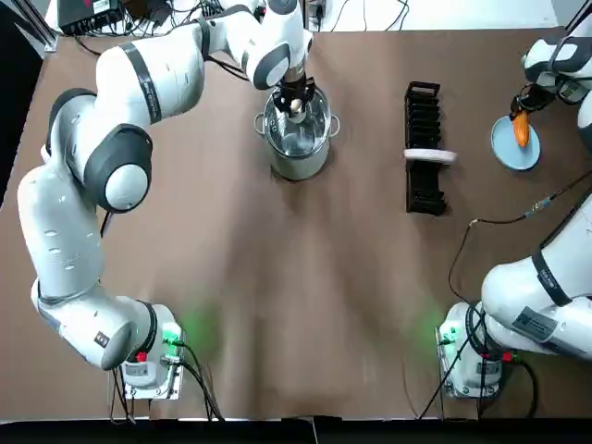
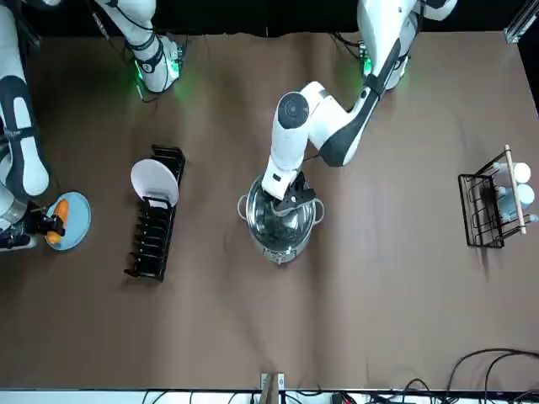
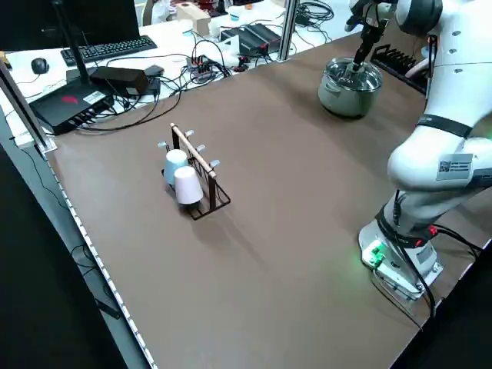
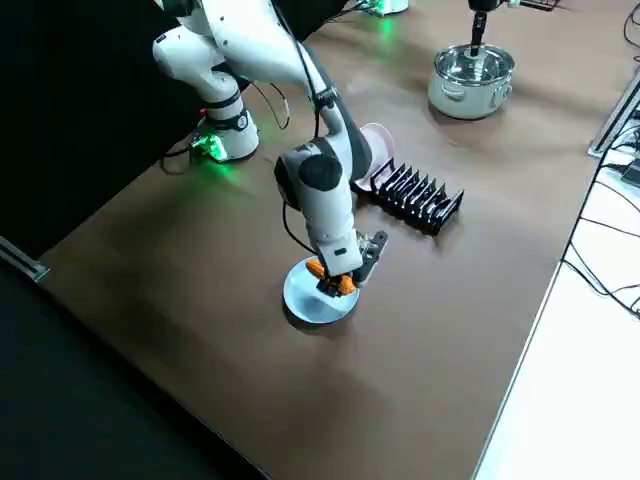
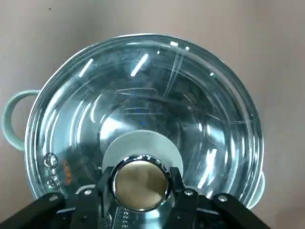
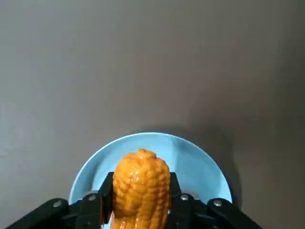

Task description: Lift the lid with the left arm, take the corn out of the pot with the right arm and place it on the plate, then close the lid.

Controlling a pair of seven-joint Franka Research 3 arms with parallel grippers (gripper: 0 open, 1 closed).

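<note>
Left gripper (image 5: 141, 183): clenched on the knob (image 5: 141, 177) of the lid (image 5: 200, 105), above the pot (image 1: 298, 159) at the far middle of the table (image 1: 277, 305)
Lid position: it looks seated on the pot's rim; I cannot tell whether it is fully down
Right gripper (image 6: 141, 202): closed around the corn (image 6: 141, 183), low over the blue plate (image 6: 200, 167) at the table's far right
Corn position: out of the pot, above the plate; I cannot tell whether it touches
Corn handling: I judge it light and firm; the kernel ridges give grip; being round, it may roll once released; a hold across the middle suits it
Lid handling: glass in a metal rim, so breakable and heavier; the polished knob is the only sensible hold, and probably slippery
Left wrist view: it looks through the glass and I see no corn inside; in the top view the arm covers this
Right side view: it gives the corn's height over the plate; the right wrist view gives only its centring
</note>
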